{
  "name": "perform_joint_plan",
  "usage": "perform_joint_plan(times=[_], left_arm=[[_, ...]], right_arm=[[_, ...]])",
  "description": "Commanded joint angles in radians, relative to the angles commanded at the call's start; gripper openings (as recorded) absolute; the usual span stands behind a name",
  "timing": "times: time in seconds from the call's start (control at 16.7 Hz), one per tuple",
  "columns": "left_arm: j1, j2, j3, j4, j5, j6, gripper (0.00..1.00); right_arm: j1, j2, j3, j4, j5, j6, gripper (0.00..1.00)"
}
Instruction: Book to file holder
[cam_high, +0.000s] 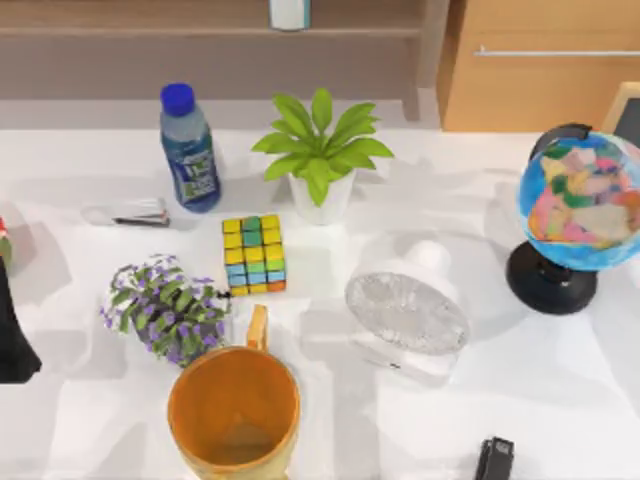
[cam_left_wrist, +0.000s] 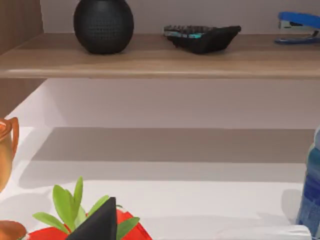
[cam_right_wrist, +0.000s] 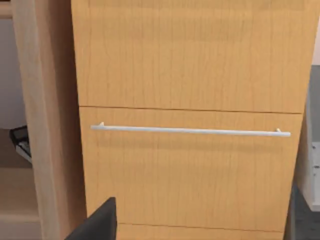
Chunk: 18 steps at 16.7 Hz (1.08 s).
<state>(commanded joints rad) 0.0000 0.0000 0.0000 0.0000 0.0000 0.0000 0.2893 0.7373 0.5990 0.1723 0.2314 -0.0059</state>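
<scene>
Our left arm (cam_high: 12, 335) idles at the table's left edge and our right arm (cam_high: 494, 460) at its right edge, both clear of the clutter. Their grips are empty. The book (cam_high: 288, 12) stands shelved, untouched.

Left arm (cam_high: 12, 330) matte black; right arm (cam_high: 494, 460) black, boxy

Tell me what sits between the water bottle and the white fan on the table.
In the top view, the potted green plant stands between the water bottle and the fan, with the puzzle cube just below that line.

White table (cam_high: 560, 390) bears bottle (cam_high: 190, 150), cube (cam_high: 254, 255), perhaps a fan (cam_high: 408, 312); globe (cam_high: 578, 215).
</scene>
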Motion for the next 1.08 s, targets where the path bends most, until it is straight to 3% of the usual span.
perform_joint_plan(times=[0.66, 1.08], left_arm=[[0.000, 0.000, 0.000, 0.000, 0.000, 0.000, 1.00], [0.000, 0.000, 0.000, 0.000, 0.000, 0.000, 1.00]], right_arm=[[0.347, 1.070, 0.823, 0.231, 0.361, -0.010, 1.00], [0.447, 1.559, 1.194, 0.340, 0.517, -0.005, 1.00]])
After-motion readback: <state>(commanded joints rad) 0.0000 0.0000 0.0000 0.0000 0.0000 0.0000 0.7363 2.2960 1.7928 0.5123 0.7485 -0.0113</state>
